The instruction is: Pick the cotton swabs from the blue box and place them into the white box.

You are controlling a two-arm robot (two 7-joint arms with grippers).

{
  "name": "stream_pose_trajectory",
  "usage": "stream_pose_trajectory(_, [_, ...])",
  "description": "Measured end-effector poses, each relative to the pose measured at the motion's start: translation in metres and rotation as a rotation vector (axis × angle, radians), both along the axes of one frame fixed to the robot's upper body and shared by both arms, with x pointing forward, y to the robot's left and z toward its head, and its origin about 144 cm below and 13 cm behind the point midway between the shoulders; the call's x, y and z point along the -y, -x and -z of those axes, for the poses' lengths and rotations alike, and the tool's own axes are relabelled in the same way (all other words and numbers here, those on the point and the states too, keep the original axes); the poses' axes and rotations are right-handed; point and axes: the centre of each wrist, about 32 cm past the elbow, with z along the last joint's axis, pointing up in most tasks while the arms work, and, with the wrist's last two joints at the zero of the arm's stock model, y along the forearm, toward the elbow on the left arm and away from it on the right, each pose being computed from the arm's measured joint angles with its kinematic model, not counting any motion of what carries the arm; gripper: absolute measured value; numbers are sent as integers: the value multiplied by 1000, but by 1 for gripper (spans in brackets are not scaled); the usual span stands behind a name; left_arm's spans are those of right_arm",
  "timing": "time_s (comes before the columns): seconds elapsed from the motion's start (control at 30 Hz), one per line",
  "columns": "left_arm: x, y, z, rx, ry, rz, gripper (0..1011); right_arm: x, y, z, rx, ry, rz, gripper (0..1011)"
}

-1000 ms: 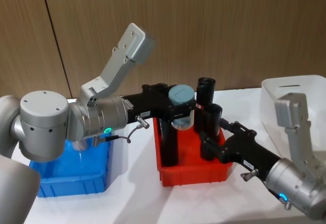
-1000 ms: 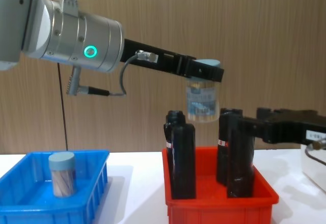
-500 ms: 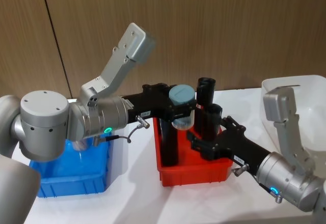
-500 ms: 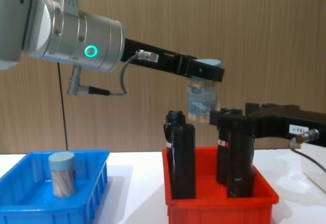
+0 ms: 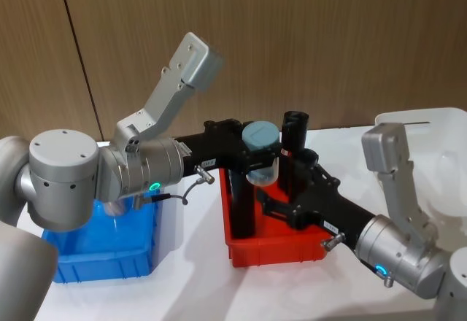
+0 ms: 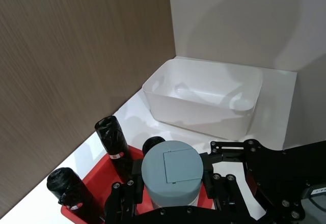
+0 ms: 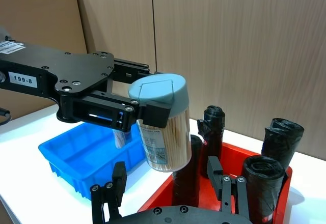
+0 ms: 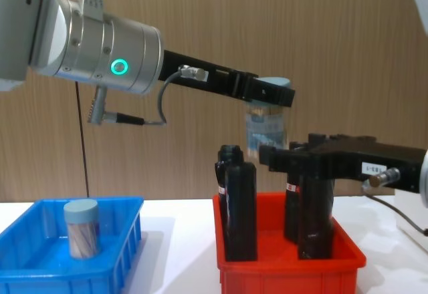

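One jar of cotton swabs (image 5: 260,153) is hanging in mid-air above the red bin (image 5: 277,252), clamped just under its grey-blue lid by the left gripper (image 5: 257,164). That gripper's fingers are pressing tight on the jar and keeping the spot they held a second ago. What is changing is on the other side. The right gripper (image 5: 284,184), its fingers spread wide, is sliding in from the side of the white box (image 5: 438,128) across the black bottles (image 8: 241,207). It is now arriving just beside and below the jar's base, where a second ago it was sitting well back over the bin's right end. It is not touching the jar yet. The move is looking like the start of a hand-over, with the right arm taking the jar on toward the white box at the robot's right. A second jar (image 8: 82,228) is waiting upright in the blue box (image 8: 67,277) at the left.
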Motion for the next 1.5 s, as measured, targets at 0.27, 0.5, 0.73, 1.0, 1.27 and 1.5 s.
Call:
stream_pose_trajectory(0.27, [0,0,0,0,0,0,668,-5,-5,0,-2,-1,-7,1001])
stream_pose_trajectory(0.5, [0,0,0,0,0,0,668,-9,-10,-1,-5,0,-10,1001])
stream_pose_trajectory(0.73, [0,0,0,0,0,0,668,-13,-16,-1,-9,-2,-11,1001])
stream_pose_trajectory(1.0, [0,0,0,0,0,0,668,-17,-22,-2,-12,-2,-12,1002])
stream_pose_trajectory(1.27, [0,0,0,0,0,0,668,-21,-26,-3,-13,-7,-15,861])
stream_pose_trajectory(1.5, [0,0,0,0,0,0,669,-23,-28,-4,-11,-9,-17,654])
